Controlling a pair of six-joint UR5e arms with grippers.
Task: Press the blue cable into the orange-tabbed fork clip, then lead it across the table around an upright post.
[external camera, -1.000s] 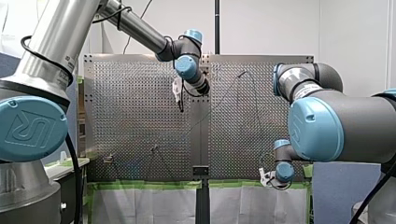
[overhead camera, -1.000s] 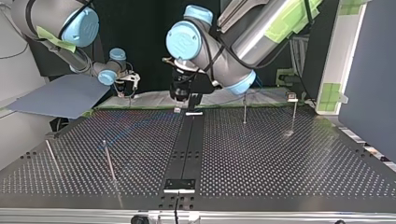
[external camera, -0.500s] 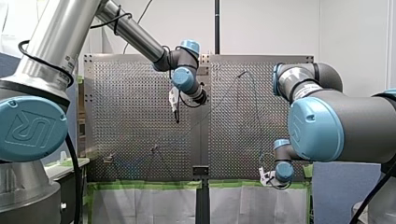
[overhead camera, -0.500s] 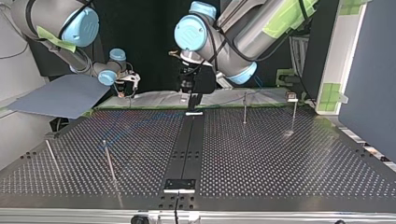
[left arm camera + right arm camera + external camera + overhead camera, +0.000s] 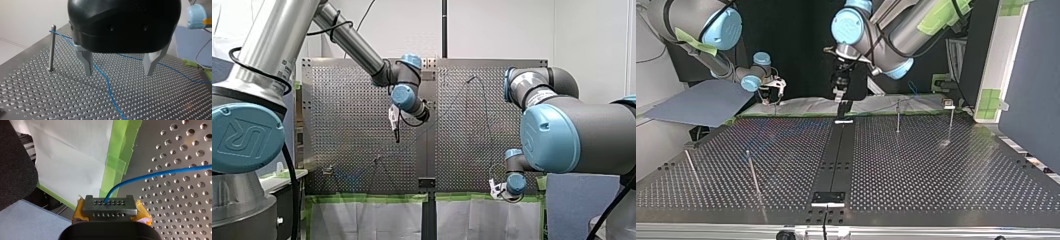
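Currently holding my left gripper (image 5: 118, 73) spread wide above the perforated table (image 5: 162, 100), in the upper middle of the top view, gripping nothing. Leaving the blue cable (image 5: 107, 82) running loose between its fingers (image 5: 87, 62), close to one, and crossing an upright post (image 5: 52, 47) near its top. Pinching the same cable in my right gripper (image 5: 109, 206), yellow pads closed, at the front view's lower right.

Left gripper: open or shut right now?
Open. In the left wrist view, the metal fingers of my left gripper stand well apart, the blue cable passing ungripped between them.
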